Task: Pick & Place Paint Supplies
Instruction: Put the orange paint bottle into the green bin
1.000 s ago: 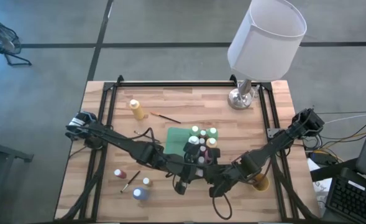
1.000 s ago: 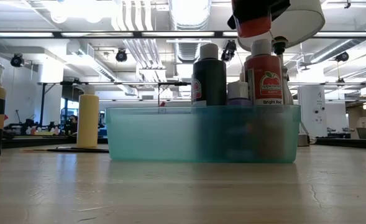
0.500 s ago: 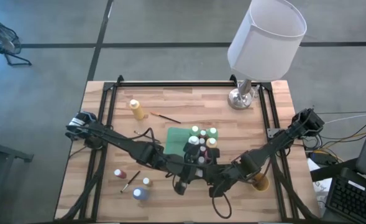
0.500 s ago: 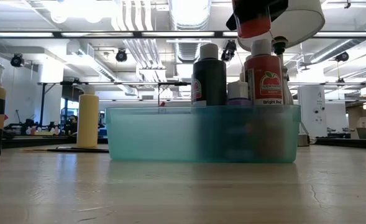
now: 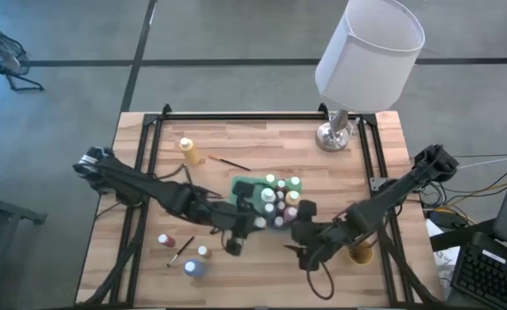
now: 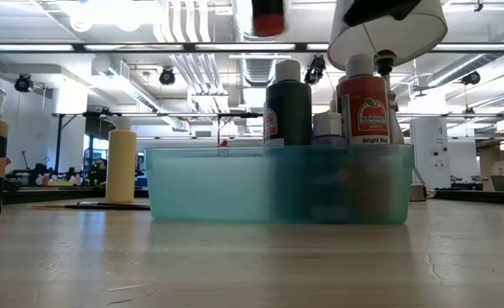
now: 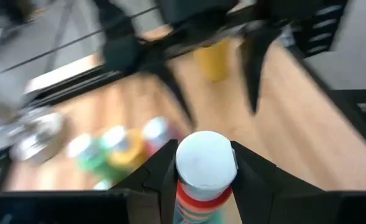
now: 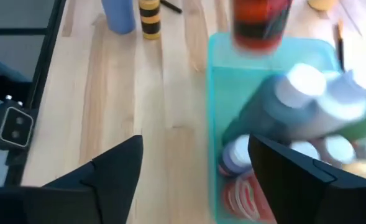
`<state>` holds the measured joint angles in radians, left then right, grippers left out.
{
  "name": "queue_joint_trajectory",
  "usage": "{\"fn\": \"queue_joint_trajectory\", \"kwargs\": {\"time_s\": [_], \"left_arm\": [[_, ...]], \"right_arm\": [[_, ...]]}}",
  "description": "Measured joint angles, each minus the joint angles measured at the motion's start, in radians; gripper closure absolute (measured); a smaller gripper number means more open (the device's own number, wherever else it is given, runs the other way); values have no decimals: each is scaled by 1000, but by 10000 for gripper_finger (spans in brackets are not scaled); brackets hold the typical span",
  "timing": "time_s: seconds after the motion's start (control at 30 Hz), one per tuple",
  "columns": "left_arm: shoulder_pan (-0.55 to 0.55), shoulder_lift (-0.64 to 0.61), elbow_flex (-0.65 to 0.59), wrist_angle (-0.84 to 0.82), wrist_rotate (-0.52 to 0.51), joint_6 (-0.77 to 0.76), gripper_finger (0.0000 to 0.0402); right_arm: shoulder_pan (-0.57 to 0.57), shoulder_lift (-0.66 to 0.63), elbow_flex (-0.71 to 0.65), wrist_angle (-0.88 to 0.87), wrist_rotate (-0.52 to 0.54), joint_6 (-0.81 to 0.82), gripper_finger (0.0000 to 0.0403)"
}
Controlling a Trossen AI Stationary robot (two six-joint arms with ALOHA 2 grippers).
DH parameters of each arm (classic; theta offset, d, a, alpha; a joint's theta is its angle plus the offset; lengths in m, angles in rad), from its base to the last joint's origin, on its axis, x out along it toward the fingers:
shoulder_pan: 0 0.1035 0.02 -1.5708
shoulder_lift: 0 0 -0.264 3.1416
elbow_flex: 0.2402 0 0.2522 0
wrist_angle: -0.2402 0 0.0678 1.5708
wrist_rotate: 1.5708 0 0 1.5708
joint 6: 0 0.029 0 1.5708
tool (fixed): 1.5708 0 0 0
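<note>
A teal see-through bin (image 6: 234, 184) stands mid-table. It holds several upright paint bottles, among them a dark one (image 6: 287, 107) and a bright red one (image 6: 364, 107). My left gripper (image 5: 251, 219) is shut on another red paint bottle with a white cap (image 7: 205, 163), which hangs above the bin (image 8: 260, 22). My right gripper (image 8: 195, 180) is open with nothing between its fingers. It hovers over the bin's near right part (image 5: 299, 229). My left gripper pinches the red bottle just under its white cap (image 7: 198, 194) between its two fingers (image 7: 252, 173), one on each side. The fingers slant down from the table's left. The bottle is lifted clear above the bin (image 6: 269, 15).
A yellow bottle (image 5: 188, 151) and a brush (image 5: 229, 163) lie at the far left. More bottles (image 5: 194, 268) and a brush (image 5: 181, 251) sit near the front left. A lamp (image 5: 369, 52) stands on its base (image 5: 333, 135) at the far right. A tan cup (image 5: 359, 252) sits front right.
My left gripper has risen and swung toward the table's left with the red bottle, which now hangs higher and farther left over the bin. My right gripper has risen a little and drawn back from the bottles. The bright red bottle stays standing in the bin.
</note>
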<state>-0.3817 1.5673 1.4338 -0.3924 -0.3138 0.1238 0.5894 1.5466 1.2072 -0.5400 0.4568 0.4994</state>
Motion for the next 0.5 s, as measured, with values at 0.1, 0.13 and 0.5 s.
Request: {"fn": "queue_joint_trajectory", "kwargs": {"time_s": [0.1,0.13,0.5], "left_arm": [[1,-63,0,-78,-96,-38,277],[3,-83,0,-97,-121,-43,277],[196,-290,-239,35,4,-35,276]], "right_arm": [[17,-43,0,-42,23,47,108],[24,-59,0,-52,42,56,107],[54,-262,-116,-99,204,77,134]]}}
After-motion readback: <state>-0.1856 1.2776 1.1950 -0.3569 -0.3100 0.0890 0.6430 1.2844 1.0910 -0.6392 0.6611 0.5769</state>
